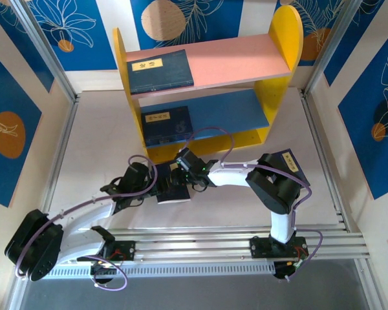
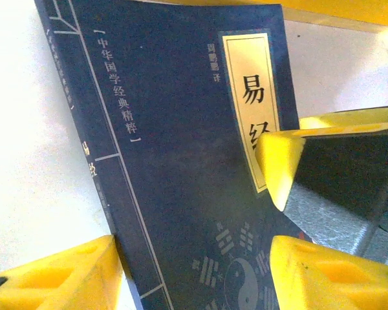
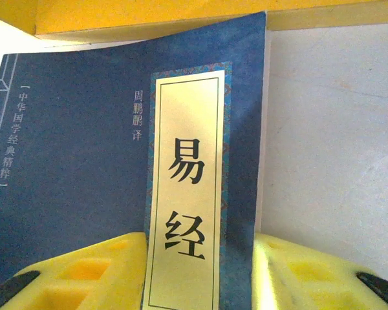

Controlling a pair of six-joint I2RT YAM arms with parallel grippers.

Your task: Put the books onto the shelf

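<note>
Both stand half open, clasping nothing. The book (image 1: 172,188) lies between the fingers of the left pincer (image 2: 194,258); its label (image 3: 184,194) runs between those of the right pincer (image 3: 197,258).

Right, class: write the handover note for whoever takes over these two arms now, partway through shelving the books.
Left hand: open, fingers astride one edge of the thin navy book with a yellow title label, which lies on the white table.
Right hand: open, at the same book's label side, not gripping.
Done: a matching book lies on the pink upper board, another book on the blue lower board of the yellow-sided shelf.
Left to do: grasp this table book and shelve it, then the other one at the right.
</note>
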